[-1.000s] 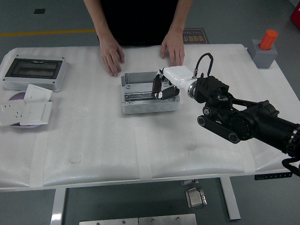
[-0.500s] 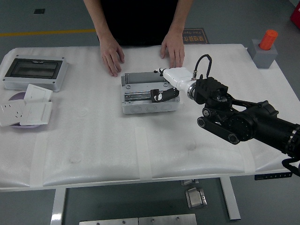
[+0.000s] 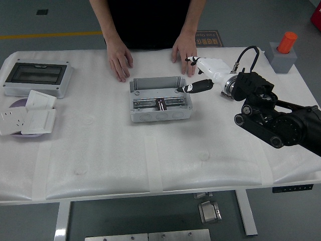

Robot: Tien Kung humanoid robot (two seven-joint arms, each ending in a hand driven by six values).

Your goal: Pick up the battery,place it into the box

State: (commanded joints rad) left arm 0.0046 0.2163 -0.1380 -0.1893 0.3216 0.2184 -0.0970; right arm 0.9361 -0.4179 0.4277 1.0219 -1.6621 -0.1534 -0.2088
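A small dark battery (image 3: 161, 104) is seen inside the open grey plastic box (image 3: 160, 99); the right hand (image 3: 198, 76), fingers spread and empty, is held just right of it; no writing can be read.

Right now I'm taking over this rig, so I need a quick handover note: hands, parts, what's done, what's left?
Right hand: open, holding nothing, at the box's right rim.
Left hand: not in view.
Battery: lying inside the grey box, mid-table.
Person's hands: flat on the table behind the box, touching nothing else.
Done: battery placed in the box.
Left: probably only pulling the right arm clear.
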